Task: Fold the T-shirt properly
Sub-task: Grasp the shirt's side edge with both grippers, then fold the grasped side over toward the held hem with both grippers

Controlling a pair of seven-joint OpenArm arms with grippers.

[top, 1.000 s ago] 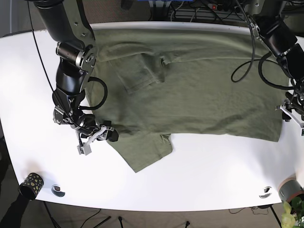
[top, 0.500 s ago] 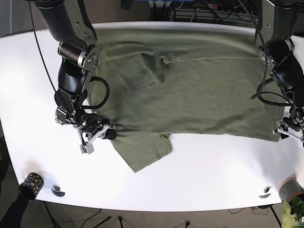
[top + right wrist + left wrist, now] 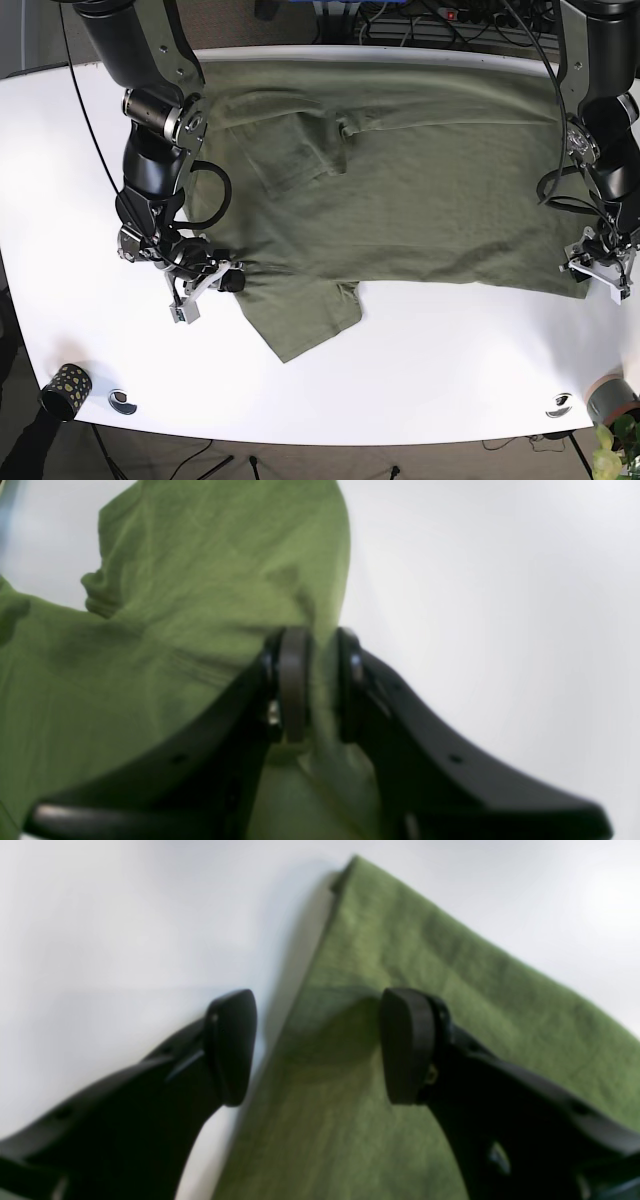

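Right gripper [image 3: 316, 682] pinches T-shirt [image 3: 165, 630]; left gripper [image 3: 317, 1045] spread.

Two black arms of bulky rounded segments, silver-grey collars at the joints; black cables [image 3: 207, 196] looping loose alongside each; left gripper [image 3: 320, 1045] with matte black curved fingers ending in flat oval pads, a brass-coloured screw beside one; right gripper [image 3: 316, 682] likewise black.
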